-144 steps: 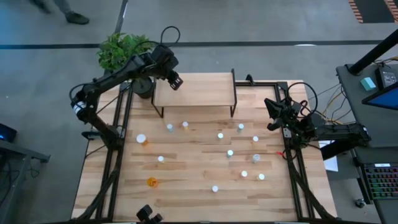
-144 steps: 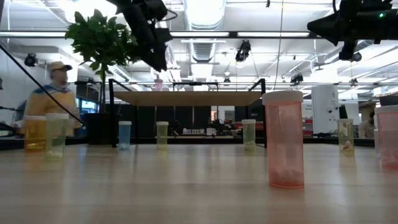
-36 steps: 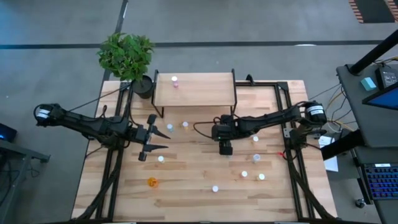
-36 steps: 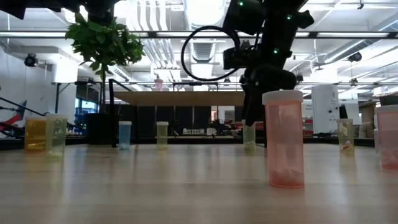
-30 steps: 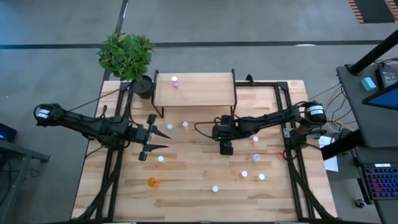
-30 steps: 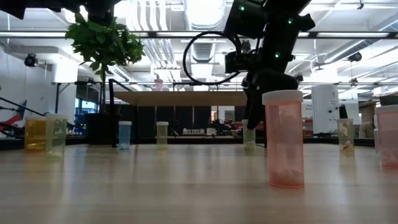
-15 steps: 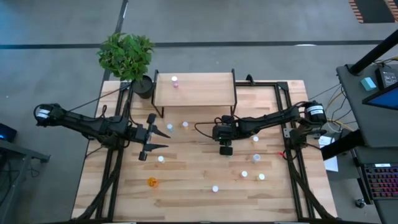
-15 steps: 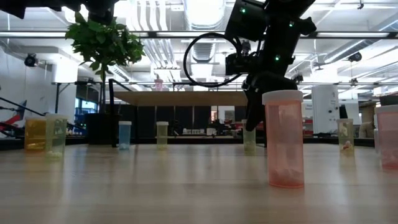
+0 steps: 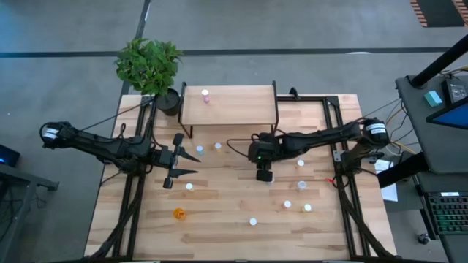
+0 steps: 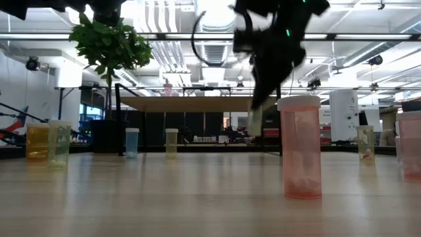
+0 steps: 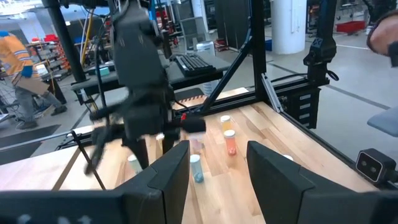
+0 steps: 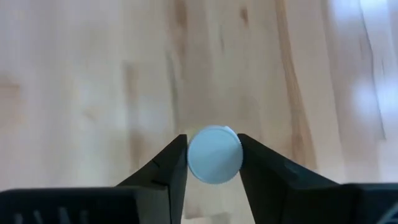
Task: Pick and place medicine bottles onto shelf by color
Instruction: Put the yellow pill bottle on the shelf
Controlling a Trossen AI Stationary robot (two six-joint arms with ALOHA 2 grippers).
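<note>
Lifted off the table since half a second ago: small pale-blue-capped bottle [image 12: 214, 154], upright, clamped in my right gripper [image 9: 264, 175]. Low wood-topped shelf [image 9: 241, 109] lies just beyond it. Left gripper [image 9: 184, 162] gapes empty.

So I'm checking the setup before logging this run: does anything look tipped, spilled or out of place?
Nothing stands out. The bottles on the table stand upright and scattered, one pink-capped bottle sits on the shelf, and the right hand holds a pale-capped bottle off the wood. The left hand waits open.
</note>
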